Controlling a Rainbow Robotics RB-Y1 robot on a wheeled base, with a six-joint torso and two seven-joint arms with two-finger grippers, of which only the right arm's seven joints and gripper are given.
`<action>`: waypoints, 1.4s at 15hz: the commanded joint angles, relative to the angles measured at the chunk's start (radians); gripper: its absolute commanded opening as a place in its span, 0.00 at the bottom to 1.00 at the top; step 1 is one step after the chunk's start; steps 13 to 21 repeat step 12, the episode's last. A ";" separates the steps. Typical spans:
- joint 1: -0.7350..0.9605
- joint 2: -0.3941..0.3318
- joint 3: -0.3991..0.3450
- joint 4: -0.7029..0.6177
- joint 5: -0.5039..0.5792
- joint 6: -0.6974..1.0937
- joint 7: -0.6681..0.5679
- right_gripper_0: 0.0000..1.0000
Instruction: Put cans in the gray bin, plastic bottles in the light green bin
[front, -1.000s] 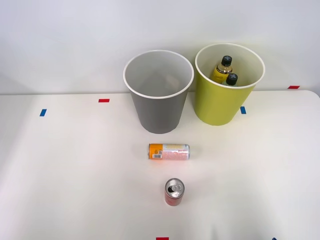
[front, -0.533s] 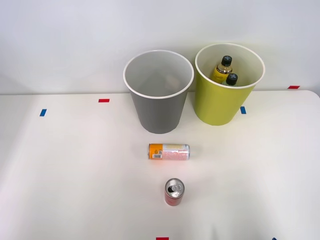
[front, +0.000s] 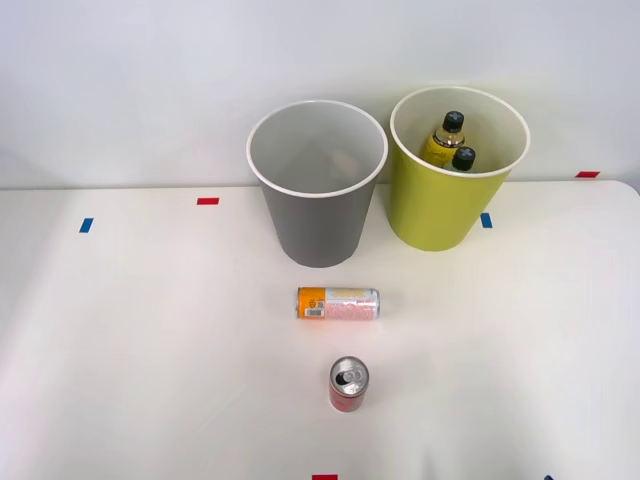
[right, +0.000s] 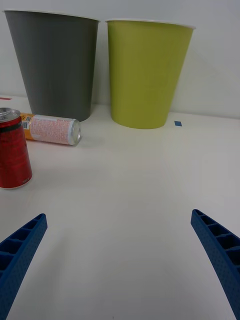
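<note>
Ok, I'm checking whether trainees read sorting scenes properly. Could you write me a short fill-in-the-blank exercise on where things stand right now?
1. The two plastic bottles already sit inside the ______ bin.
2. The orange-ended can lies on its ______ on the table.
3. The red can stands ______, pull-tab up, nearer the robot than the other can.
4. The right gripper has its blue fingers ______, with nothing between them; no can shows in the gray bin.

Missing words: light green; side; upright; open

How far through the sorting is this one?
Roughly halfway. Done: two bottles sit in the light green bin. In hand: nothing; the right tool is open. Left: the red can, upright, and the orange-ended can, on its side, for the gray bin.
</note>
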 joint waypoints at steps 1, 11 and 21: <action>0.000 0.000 0.000 0.000 0.000 0.000 0.000 1.00; 0.000 0.000 0.000 0.000 0.000 0.000 0.000 1.00; 0.000 0.000 0.000 0.000 0.000 0.000 0.000 1.00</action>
